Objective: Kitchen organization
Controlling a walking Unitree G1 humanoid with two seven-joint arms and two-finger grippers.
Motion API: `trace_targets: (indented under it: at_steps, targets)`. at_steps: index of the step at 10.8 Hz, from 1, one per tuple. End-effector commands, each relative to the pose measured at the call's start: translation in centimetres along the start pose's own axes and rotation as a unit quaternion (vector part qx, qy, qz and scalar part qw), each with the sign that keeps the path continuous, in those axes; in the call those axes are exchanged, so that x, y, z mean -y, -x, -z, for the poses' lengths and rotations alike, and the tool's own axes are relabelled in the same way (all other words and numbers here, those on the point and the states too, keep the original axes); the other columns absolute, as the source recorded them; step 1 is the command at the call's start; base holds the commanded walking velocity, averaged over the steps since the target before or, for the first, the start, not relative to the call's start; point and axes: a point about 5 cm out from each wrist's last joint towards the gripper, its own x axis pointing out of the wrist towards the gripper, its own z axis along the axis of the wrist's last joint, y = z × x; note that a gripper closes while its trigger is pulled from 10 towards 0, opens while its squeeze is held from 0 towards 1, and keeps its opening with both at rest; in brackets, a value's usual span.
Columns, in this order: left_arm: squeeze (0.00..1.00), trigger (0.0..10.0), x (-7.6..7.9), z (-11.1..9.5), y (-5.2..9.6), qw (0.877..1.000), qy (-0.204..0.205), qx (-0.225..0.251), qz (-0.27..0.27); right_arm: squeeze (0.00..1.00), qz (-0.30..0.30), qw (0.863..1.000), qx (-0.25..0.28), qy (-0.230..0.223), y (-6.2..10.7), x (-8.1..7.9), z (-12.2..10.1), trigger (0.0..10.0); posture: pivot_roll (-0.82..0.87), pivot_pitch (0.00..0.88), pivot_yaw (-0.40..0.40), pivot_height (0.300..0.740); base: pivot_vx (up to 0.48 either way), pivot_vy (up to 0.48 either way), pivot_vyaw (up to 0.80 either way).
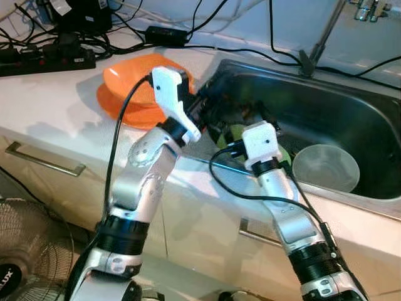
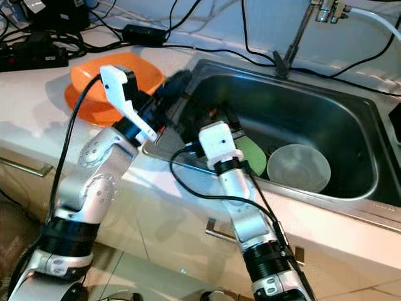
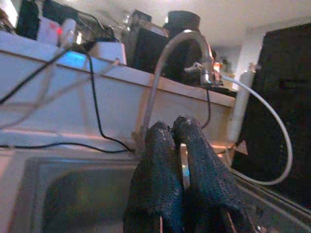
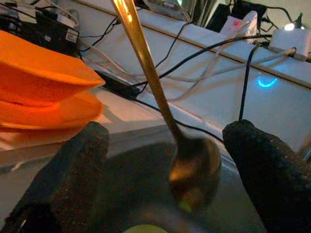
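A gold metal spoon hangs bowl-down over the left end of the steel sink. My left gripper is shut on its handle, a thin sliver showing between the black fingers. In the eye views that gripper sits at the sink's left rim. My right gripper is low over the sink, open, with the spoon's bowl between its two fingers and touching neither. An orange bowl rests on an orange plate on the counter to the left.
A clear bowl and a green item lie in the sink. The faucet stands behind it. Cables and a power strip line the back of the white counter. Drawer handles run below the counter edge.
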Motion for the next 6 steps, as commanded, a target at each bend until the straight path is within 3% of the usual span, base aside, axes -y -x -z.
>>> trace_targets:
  at_steps: [1, 4, 5, 6]
  targets:
    - [0.0, 10.0, 0.53, 0.23, 0.11, 1.0, 0.0, -0.011, 0.02, 0.0, 0.005, 1.0, -0.003, 0.004, -0.03, -0.01, 0.12, 10.0, 0.06, 0.034, -0.033, 0.74, 0.0, 0.0, 0.0]
    - [0.0, 10.0, 1.14, 0.94, 0.32, 0.997, -0.028, -0.05, 0.045, 0.0, 0.012, 1.0, 0.001, -0.004, -0.19, -0.16, -0.1, 10.0, 0.06, 0.031, -0.022, 0.74, 0.0, 0.0, 0.0]
    - [0.0, 10.0, 1.32, 1.13, 0.3, 0.997, -0.029, -0.054, 0.049, 0.0, 0.01, 1.0, 0.004, -0.007, -0.21, -0.27, -0.18, 1.8, 0.06, 0.032, -0.022, 0.74, 0.0, 0.0, 0.0]
    - [0.0, 10.0, 1.44, 1.2, 0.25, 0.997, -0.028, -0.056, 0.051, 0.0, 0.009, 1.0, 0.006, -0.009, -0.17, -0.29, -0.25, 0.0, 0.06, 0.037, -0.023, 0.74, 0.0, 0.0, 0.0]
